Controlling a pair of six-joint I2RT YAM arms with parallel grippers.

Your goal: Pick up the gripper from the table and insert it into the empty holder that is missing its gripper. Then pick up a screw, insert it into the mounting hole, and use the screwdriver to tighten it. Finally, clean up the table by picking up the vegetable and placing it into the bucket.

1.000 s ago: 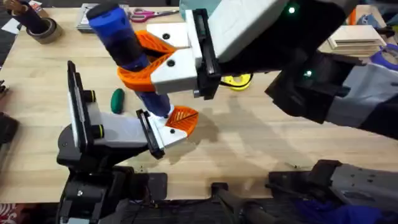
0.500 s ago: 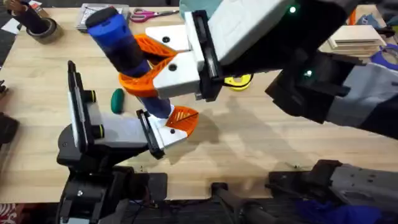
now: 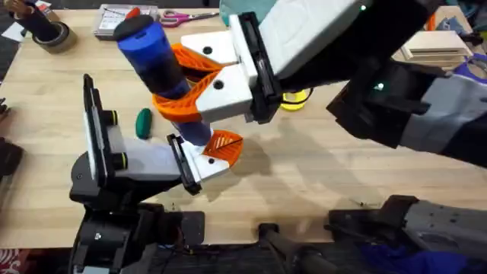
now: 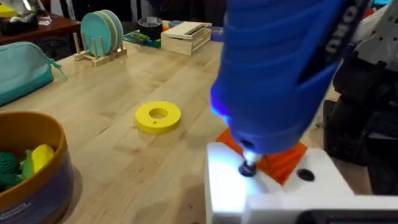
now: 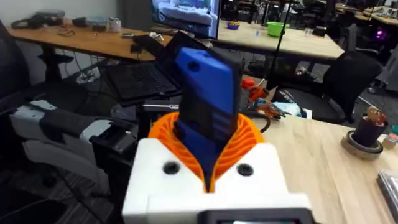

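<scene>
Close before me, the blue cylindrical powered screwdriver (image 4: 280, 68) sets its metal tip on my white plastic mount (image 4: 273, 193) (orange wedge (image 4: 283, 163) behind it).

The blue screwdriver (image 3: 163, 76) stands tilted, its thin metal tip (image 4: 247, 168) down on the white holder (image 3: 199, 164). The orange gripper (image 3: 224, 144) sits wedged in that holder, just beside the tip. The dark green vegetable (image 3: 143, 122) lies on the table near the holder. The bucket (image 4: 31, 163) already holds green and yellow toys.
</scene>
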